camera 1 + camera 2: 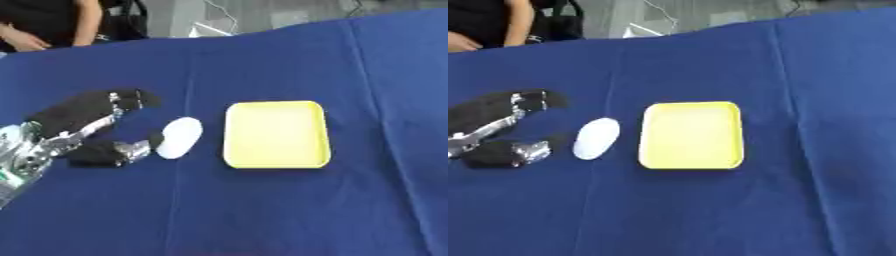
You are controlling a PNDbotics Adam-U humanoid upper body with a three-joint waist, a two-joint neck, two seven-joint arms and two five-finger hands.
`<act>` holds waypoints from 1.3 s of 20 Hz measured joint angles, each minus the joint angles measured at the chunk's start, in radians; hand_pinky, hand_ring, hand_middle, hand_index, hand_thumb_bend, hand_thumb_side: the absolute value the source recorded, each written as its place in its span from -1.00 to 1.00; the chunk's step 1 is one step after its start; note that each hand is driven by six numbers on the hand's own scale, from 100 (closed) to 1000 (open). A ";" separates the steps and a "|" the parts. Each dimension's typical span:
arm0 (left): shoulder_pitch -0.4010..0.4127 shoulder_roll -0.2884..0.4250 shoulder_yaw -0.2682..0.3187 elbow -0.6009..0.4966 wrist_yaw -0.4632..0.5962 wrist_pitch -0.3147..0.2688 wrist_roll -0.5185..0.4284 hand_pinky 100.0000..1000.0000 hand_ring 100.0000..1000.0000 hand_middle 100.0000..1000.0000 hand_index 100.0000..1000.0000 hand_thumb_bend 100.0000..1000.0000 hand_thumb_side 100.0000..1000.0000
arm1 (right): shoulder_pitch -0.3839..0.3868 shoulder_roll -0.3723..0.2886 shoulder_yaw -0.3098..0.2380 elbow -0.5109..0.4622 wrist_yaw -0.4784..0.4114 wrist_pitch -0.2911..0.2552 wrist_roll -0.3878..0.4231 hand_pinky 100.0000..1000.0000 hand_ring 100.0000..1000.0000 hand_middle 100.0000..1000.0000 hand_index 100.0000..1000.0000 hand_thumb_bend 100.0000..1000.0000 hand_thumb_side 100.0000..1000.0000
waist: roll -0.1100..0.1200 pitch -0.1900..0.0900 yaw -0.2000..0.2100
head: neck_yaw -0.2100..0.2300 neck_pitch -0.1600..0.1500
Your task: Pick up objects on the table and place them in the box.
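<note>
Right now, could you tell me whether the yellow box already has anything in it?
Empty. The yellow box shows only its bare yellow floor, and the white oval object lies on the blue cloth beside it, by the left hand.

Left robot hand (83,131) spread wide, thumb and fingers apart

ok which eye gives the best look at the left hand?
Left eye view: the left hand shows with wrist and forearm, fingers open beside the white oval object. The right eye view cuts it at the frame's left edge, showing only fingers and thumb beside the object.
</note>
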 measured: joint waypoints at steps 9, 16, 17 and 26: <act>-0.117 -0.042 -0.048 0.206 0.160 0.167 0.015 0.85 0.92 0.82 0.92 -0.69 1.00 | 0.001 -0.006 0.000 0.002 0.000 0.000 0.000 0.29 0.37 0.69 0.90 -0.34 0.48 | 0.001 -0.010 0.000 | 0.004 -0.007; -0.147 -0.075 -0.066 0.275 0.152 0.191 0.030 0.86 0.93 0.82 0.92 -0.71 1.00 | 0.001 -0.007 0.000 0.006 -0.001 0.000 0.001 0.29 0.37 0.69 0.90 -0.35 0.48 | 0.001 -0.008 0.000 | 0.008 -0.009; -0.148 -0.077 -0.066 0.279 0.151 0.191 0.029 0.86 0.93 0.82 0.92 -0.70 1.00 | 0.001 -0.007 0.000 0.006 -0.001 0.000 0.001 0.29 0.37 0.69 0.90 -0.35 0.48 | 0.001 -0.008 -0.001 | 0.009 -0.009; -0.157 -0.082 -0.067 0.292 0.129 0.174 0.004 0.88 0.94 0.83 0.92 -0.32 1.00 | 0.001 -0.007 0.000 0.006 -0.001 0.000 0.001 0.29 0.37 0.69 0.90 -0.34 0.48 | 0.001 -0.008 -0.001 | 0.009 -0.013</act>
